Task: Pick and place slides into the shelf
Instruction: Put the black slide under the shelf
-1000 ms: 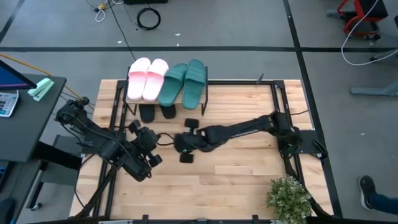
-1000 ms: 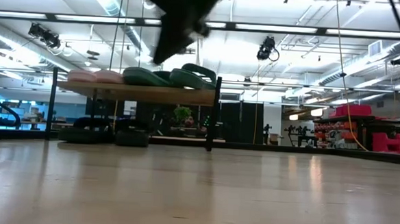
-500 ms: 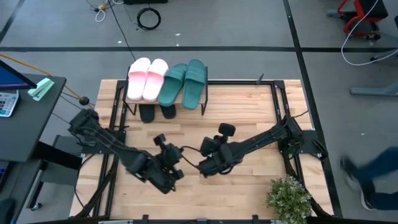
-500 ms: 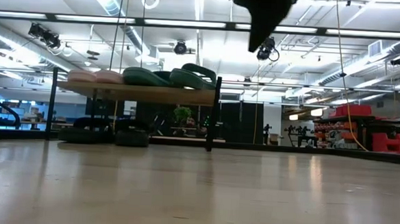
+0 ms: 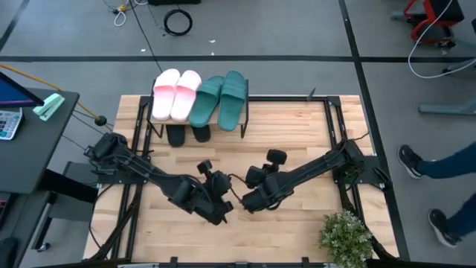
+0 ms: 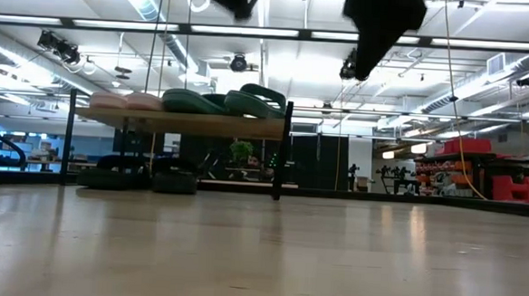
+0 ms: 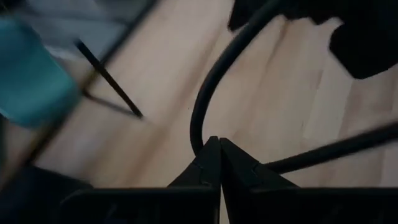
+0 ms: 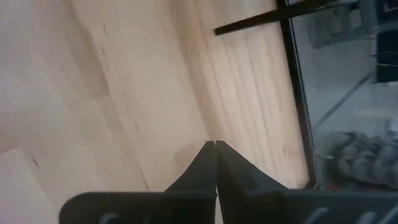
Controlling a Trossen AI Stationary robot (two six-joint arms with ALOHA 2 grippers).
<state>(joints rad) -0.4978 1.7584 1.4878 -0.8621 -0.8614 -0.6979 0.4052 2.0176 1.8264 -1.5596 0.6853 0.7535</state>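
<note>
The shelf [image 5: 199, 112] stands at the table's far left. On its plank top rest the pale pink pair [image 5: 176, 94] and the teal pair [image 5: 220, 98]. The black pair [image 5: 187, 135] lies on the table under it. The low view shows the shelf [image 6: 180, 123] with the pink [image 6: 122, 101] and teal [image 6: 226, 102] slides on top and the black ones [image 6: 141, 176] below. My left gripper [image 5: 223, 211] [image 7: 219, 144] and right gripper [image 5: 247, 202] [image 8: 215, 146] hover close together over the table's middle, toward its near edge. Both are shut and hold nothing.
A potted plant [image 5: 346, 237] stands at the table's near right corner. A dark desk [image 5: 30, 138] with a calculator sits left of the table. A person's legs [image 5: 439, 160] show on the floor to the right. Bare wood [image 5: 297, 126] lies right of the shelf.
Both grippers have moved to the right, the left one also toward the table's near edge. The left arm has stretched out farther across the table, and the two grippers now sit side by side. The slides and the shelf have stayed where they were.
</note>
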